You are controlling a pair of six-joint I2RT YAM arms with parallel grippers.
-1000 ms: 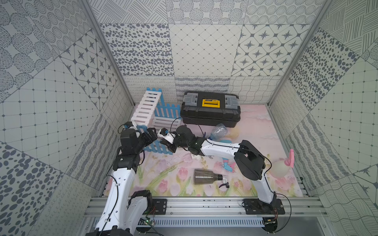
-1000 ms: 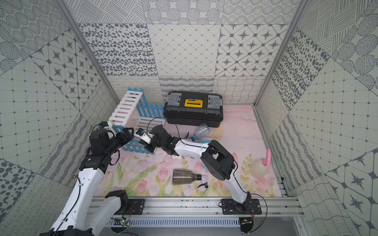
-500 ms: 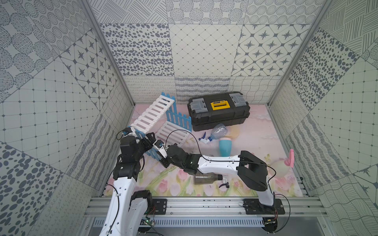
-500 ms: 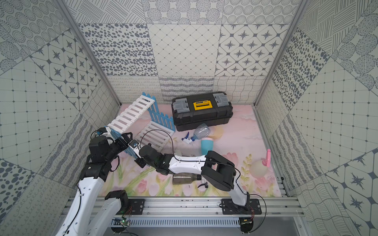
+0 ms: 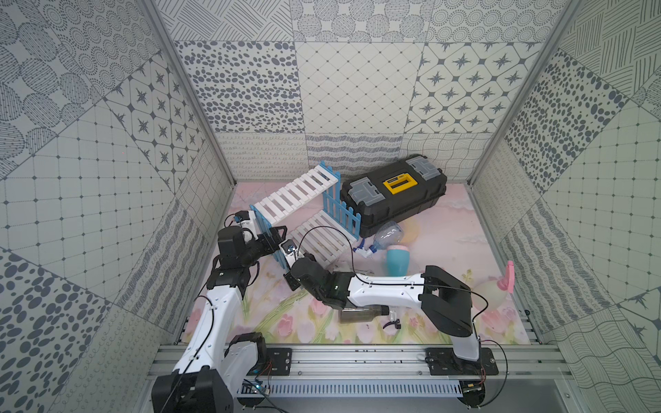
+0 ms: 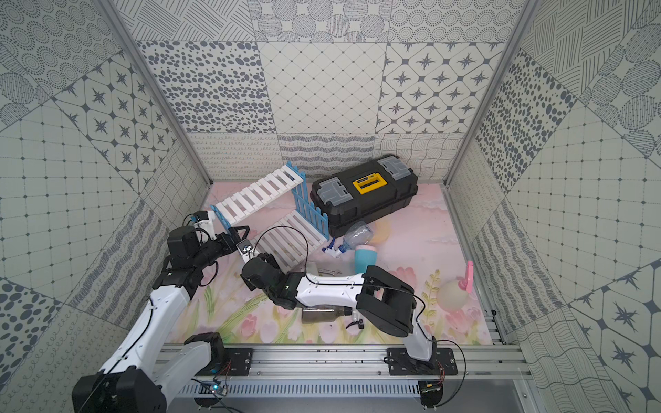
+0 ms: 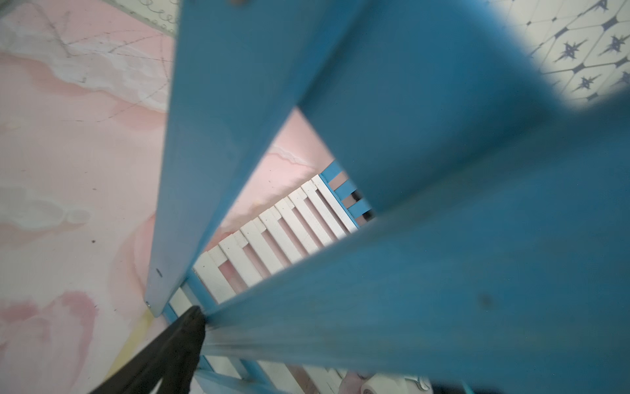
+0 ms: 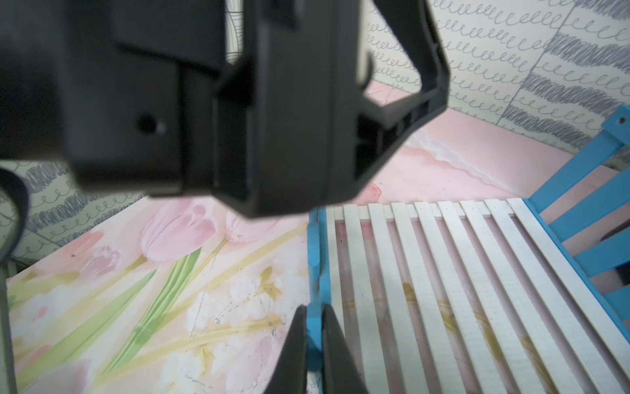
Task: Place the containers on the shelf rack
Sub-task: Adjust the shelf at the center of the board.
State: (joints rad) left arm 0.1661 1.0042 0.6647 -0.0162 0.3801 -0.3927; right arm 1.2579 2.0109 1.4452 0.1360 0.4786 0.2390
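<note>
Right wrist view: right fingers (image 8: 295, 344) pinch the blue-edged shelf rack (image 8: 443, 273).

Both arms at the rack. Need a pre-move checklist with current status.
1. Right tool grips rack: ok, shut on a blue picket.
2. Left tool grips rack: not ok, jaws open at the side panel.
3. Rack sitting flat on the mat: cannot tell.
4. Shelves bare for loading: ok.
5. Right arm clear of grey bottle: cannot tell; it lies under the forearm.
</note>
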